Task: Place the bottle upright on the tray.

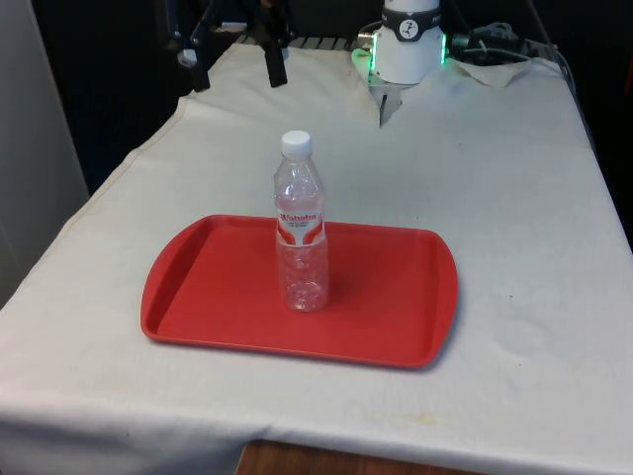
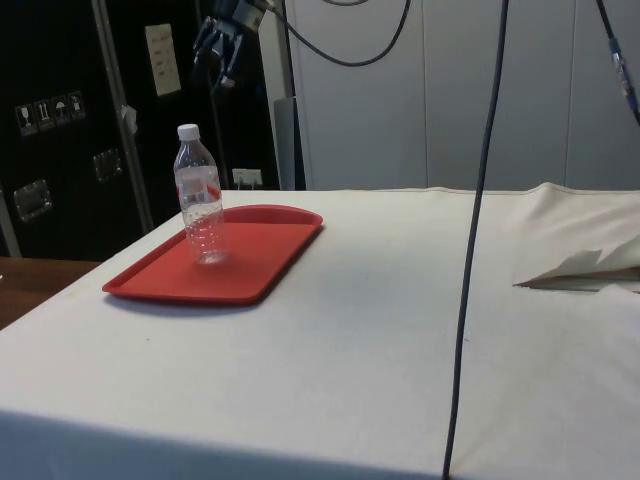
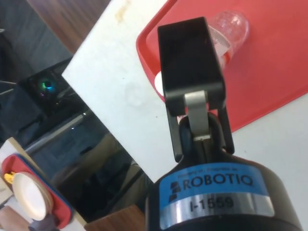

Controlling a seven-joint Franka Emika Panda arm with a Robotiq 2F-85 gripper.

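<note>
Cloth (image 1: 514, 327), white, lies nearest in the front view, draped over the table's near edge, with a strip of brown wood showing under it. Tray (image 1: 386, 317) next: red, shallow rim, rounded corners, long side across the front view. Bottle (image 1: 301, 233) stands upright on tray, slightly toward 9 o'clock of tray centre. Clear ribbed plastic, white cap, red-and-white label band around the upper body; looks empty or nearly so. Side view agrees: bottle (image 2: 199, 195) upright on tray (image 2: 260, 270), base flat on the red surface.

Gripper (image 2: 222, 45) high above and beyond the bottle in the side view, well apart from it, nothing held. Wrist view looks down past a finger (image 3: 190, 57) at bottle (image 3: 231, 29) and tray (image 3: 279, 67) below. The jaws are parted, wide open.

Around: crumpled fold of cloth (image 2: 590, 268) at side view's 3 o'clock; black cable (image 2: 480, 200) hanging down across the table in that view. Nothing crowds the tray.
</note>
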